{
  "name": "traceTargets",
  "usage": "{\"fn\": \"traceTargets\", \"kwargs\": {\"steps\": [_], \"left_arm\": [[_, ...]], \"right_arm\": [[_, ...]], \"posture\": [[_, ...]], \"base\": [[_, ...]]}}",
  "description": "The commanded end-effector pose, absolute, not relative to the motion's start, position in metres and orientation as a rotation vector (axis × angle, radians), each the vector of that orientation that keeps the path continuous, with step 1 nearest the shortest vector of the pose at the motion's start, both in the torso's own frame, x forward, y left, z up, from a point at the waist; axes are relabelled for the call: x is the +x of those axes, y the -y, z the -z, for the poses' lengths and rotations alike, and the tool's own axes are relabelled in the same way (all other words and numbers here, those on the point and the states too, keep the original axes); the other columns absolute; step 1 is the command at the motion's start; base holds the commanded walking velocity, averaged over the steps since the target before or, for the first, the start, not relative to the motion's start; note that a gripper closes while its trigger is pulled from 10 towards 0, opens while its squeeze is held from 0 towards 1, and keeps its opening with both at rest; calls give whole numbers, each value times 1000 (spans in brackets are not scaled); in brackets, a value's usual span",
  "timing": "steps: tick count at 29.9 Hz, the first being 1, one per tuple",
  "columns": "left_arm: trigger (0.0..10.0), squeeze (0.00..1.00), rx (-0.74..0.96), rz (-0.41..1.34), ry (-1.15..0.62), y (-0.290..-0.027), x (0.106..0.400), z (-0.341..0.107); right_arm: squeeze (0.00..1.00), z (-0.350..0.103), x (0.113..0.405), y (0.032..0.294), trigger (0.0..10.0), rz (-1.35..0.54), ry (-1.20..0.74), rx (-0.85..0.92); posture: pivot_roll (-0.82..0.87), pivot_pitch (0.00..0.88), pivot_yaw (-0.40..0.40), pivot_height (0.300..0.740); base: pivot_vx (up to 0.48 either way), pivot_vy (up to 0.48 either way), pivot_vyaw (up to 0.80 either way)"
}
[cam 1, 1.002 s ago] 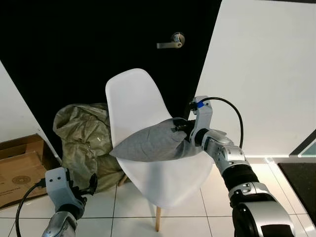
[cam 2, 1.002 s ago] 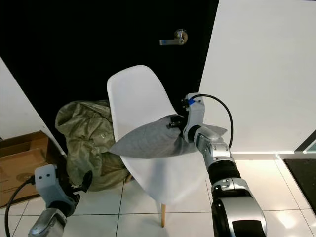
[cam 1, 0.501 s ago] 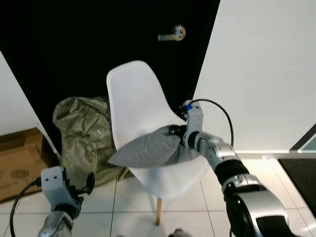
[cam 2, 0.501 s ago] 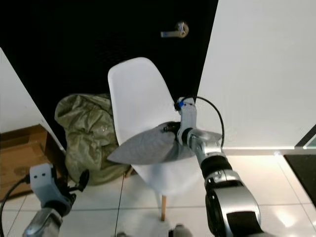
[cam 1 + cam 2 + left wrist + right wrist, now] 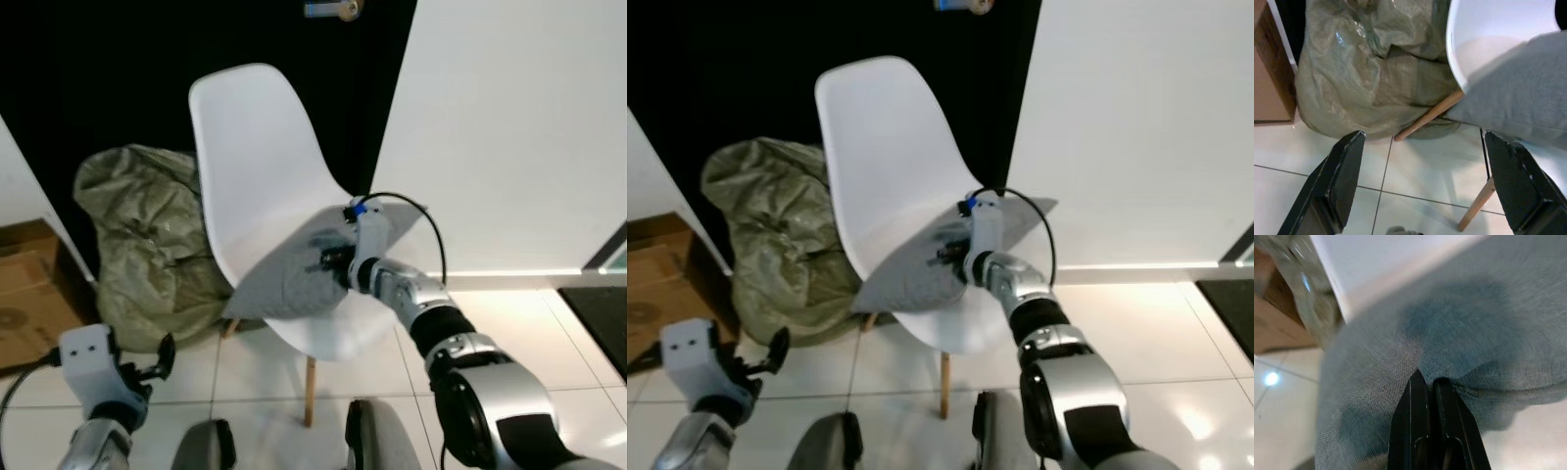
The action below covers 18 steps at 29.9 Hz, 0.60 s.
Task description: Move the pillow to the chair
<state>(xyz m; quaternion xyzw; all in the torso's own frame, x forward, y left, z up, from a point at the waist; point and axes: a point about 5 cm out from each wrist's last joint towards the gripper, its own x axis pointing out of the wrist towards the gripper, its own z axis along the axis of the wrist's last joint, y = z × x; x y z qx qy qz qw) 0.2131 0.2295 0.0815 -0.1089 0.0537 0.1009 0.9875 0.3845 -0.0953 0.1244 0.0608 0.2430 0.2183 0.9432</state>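
A white shell chair (image 5: 257, 166) on wooden legs stands on the tiled floor (image 5: 549, 333) before a black door (image 5: 108, 69), with a crumpled olive sack (image 5: 137, 245) beside it. The grey pillow (image 5: 289, 284) lies on the seat, one corner overhanging the seat's front edge. The right hand (image 5: 331, 262) pinches its fabric, fingers (image 5: 1425, 431) closed together. The left hand (image 5: 1422, 186) hangs low, fingers spread apart.

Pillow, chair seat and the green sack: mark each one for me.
pillow (image 5: 289, 284): left eye view, middle of its grey face.
chair seat (image 5: 323, 335): left eye view, bare white front edge.
green sack (image 5: 1366, 73): left wrist view, its crumpled middle.
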Motion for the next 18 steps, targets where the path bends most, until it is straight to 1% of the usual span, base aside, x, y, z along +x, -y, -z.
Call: {"fn": "traceTargets", "kwargs": {"steps": [1, 3, 6, 7, 9, 11, 13, 14, 15, 16, 18], "left_arm": [[10000, 0, -228, -209, -114, -229, 211, -82], [10000, 0, -224, -210, -106, -227, 208, -88], [10000, 0, -224, -210, -106, -227, 208, -88], [10000, 0, -224, -211, -102, -226, 208, -91], [10000, 0, -224, -211, -102, -226, 208, -91], [10000, 0, -225, -215, -86, -225, 207, -99], [10000, 0, -225, -215, -86, -225, 207, -99], [10000, 0, -226, -217, -80, -224, 208, -101], [10000, 0, -226, -217, -80, -224, 208, -101], [10000, 0, -230, -223, -77, -222, 208, -102], [10000, 0, -229, -224, -78, -221, 208, -102]], "right_arm": [[0, -115, 380, 92, 10000, -450, -544, 114], [0, -101, 373, 90, 10000, -441, -644, 99], [0, -101, 373, 90, 10000, -441, -644, 99], [0, -96, 369, 87, 10000, -439, -684, 111], [0, -96, 369, 87, 10000, -439, -684, 111], [0, -104, 371, 66, 10000, -508, -636, 141], [0, -104, 371, 66, 10000, -508, -636, 141], [0, -112, 373, 56, 10000, -548, -597, 142], [0, -112, 373, 56, 10000, -548, -597, 142], [1000, -122, 377, 50, 10000, -569, -550, 138], [1000, -123, 378, 52, 10000, -559, -546, 133]], "posture": [[-3, 153, -83, 554], [5, 183, -87, 544], [5, 183, -87, 544], [7, 192, -90, 539], [7, 192, -90, 539], [10, 209, -104, 534], [10, 209, -104, 534], [9, 208, -111, 534], [9, 208, -111, 534], [7, 197, -122, 534], [5, 195, -123, 534]], "base": [[0, 0, 0], [0, 0, 0], [0, 0, 0], [0, 0, 0], [0, 0, 0], [0, 0, 0], [0, 0, 0], [0, 0, 0], [0, 0, 0], [0, 0, 0], [0, 0, 0]]}}
